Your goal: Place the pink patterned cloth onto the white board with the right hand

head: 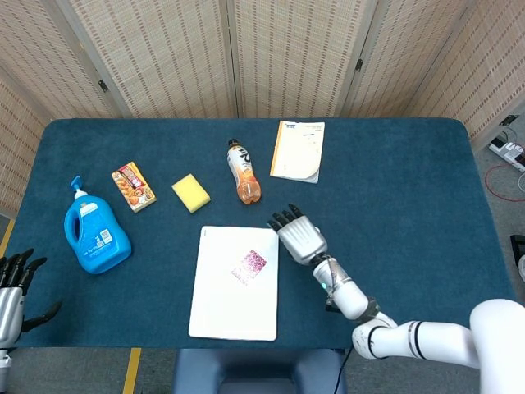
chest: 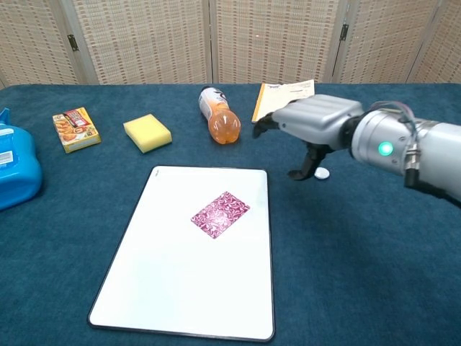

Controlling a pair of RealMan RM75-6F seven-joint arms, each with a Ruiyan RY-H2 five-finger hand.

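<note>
The pink patterned cloth [head: 252, 265] [chest: 220, 214] lies flat on the white board [head: 220, 312] [chest: 173, 288], in its upper right part, with nothing touching it. My right hand [head: 300, 235] [chest: 310, 124] hovers to the right of the board, above the blue table, fingers spread and holding nothing. Only part of my left hand [head: 12, 279] shows, at the lower left edge of the head view, spread and empty.
An orange drink bottle [head: 242, 172] [chest: 219, 117], a yellow sponge [head: 190, 193] [chest: 147, 133], a snack box [head: 134, 186] [chest: 75, 129], a blue detergent jug [head: 96, 235] and a booklet [head: 299, 151] [chest: 287, 101] lie beyond the board. A small white cap [chest: 322, 172] sits beneath my right hand.
</note>
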